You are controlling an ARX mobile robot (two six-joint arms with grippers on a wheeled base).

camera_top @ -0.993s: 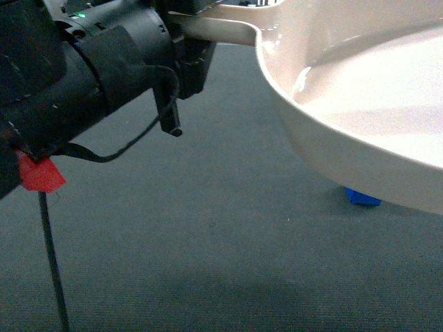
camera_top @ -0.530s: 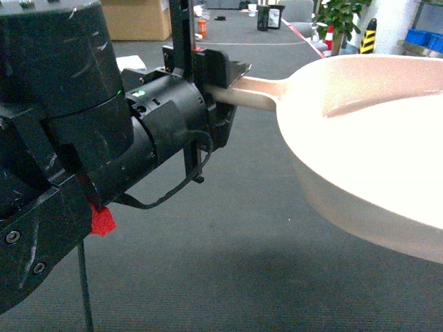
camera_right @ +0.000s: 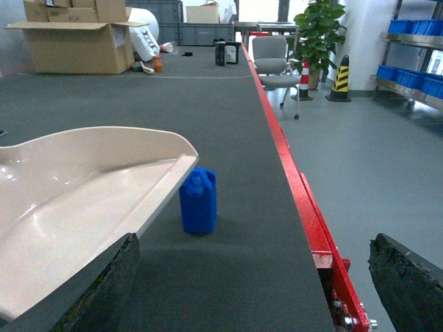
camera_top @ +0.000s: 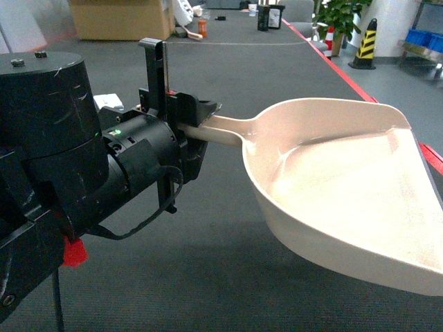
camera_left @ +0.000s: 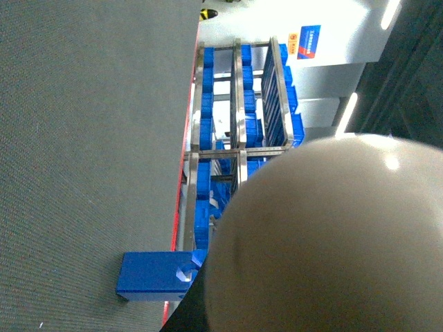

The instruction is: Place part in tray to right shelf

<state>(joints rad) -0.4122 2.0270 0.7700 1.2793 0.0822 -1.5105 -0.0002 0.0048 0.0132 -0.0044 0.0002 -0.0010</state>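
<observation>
Left gripper (camera_top: 197,121) clamped on the tray (camera_top: 332,200) handle; tray held above the grey carpet (camera_top: 208,263).

Head view: tray fills centre and right of frame, mouth toward the right edge, scoop bare inside. Right wrist view: part (camera_right: 198,200) stands upright on the carpet at frame centre, just beside the tray's mouth corner, left of the red edge strip (camera_right: 304,200). Right gripper (camera_right: 256,290) spread wide, fingers at the lower corners, nothing between them.

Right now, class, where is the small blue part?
In the right wrist view the part stands upright on the dark carpet, just beyond the tray mouth's right corner, left of the red floor edge.
</observation>
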